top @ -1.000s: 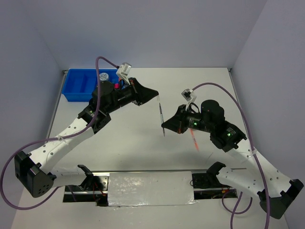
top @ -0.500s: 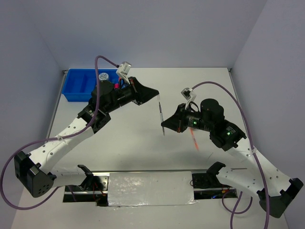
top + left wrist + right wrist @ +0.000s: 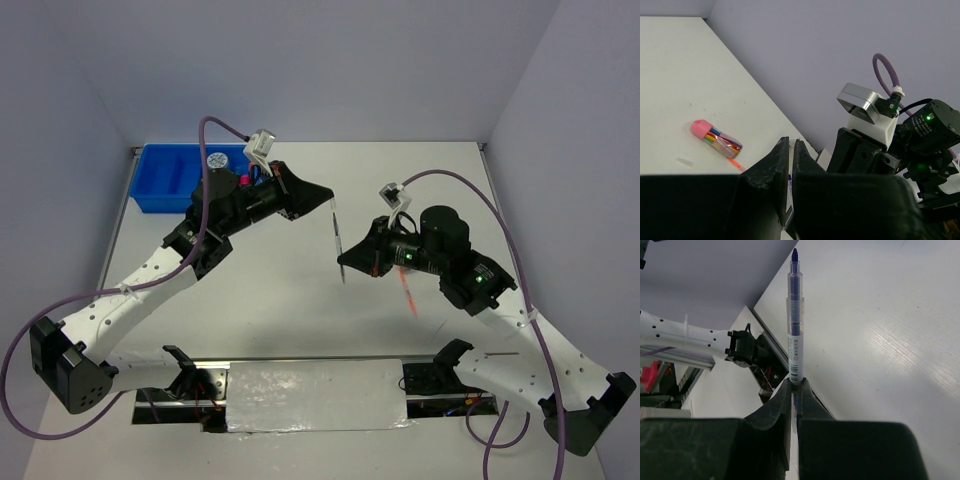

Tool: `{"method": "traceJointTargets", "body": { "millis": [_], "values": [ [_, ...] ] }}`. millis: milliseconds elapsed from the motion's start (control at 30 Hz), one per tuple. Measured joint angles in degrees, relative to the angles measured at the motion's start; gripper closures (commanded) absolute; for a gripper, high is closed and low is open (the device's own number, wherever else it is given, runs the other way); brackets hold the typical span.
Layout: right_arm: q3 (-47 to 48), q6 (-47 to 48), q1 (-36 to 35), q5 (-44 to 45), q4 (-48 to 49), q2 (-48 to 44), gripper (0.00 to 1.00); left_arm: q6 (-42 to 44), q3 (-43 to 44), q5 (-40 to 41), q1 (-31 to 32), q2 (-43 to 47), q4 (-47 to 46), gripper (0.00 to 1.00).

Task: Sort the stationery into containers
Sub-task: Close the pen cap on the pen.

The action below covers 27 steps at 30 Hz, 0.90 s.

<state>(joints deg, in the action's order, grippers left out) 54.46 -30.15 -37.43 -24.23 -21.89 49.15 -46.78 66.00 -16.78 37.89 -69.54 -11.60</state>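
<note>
Evidently a mid-air capping or uncapping: thin pen point(image 3: 338, 240) hangs above the tabletop's middle, right gripper point(image 3: 794, 385) clamped on its near end, left gripper point(image 3: 791, 146) pinching its separate clear cap, the pen presumably bound for the blue tray point(image 3: 160, 197), far left.

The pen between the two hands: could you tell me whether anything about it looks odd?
The pen's clear cap is off, in the left hand, and the right hand holds the pen away from its blue tip. It looks straight and undamaged.
</note>
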Motion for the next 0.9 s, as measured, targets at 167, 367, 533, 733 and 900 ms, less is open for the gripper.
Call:
{"method": "traceJointTargets", "body": {
  "millis": [167, 367, 533, 733, 900],
  "values": [
    [0.33, 0.0, -0.04, -0.02, 0.02, -0.02, 1.0, 0.0, 0.0, 0.0, 0.0, 0.0, 0.02, 1.0],
    [0.33, 0.0, -0.04, 0.0, 0.02, -0.07, 1.0, 0.0, -0.02, 0.0, 0.0, 0.0, 0.02, 1.0],
    [0.46, 0.0, -0.04, 0.0, 0.0, -0.07, 1.0, 0.02, -0.02, -0.02, 0.0, 0.0, 0.0, 1.0],
    [0.76, 0.02, -0.04, 0.04, 0.0, -0.07, 1.0, -0.04, -0.28, -0.13, 0.0, 0.0, -0.04, 1.0],
    [0.83, 0.04, -0.07, 0.11, -0.55, -0.07, 1.0, -0.09, -0.92, -0.07, -0.07, 0.0, -0.04, 1.0]
  ]
}}
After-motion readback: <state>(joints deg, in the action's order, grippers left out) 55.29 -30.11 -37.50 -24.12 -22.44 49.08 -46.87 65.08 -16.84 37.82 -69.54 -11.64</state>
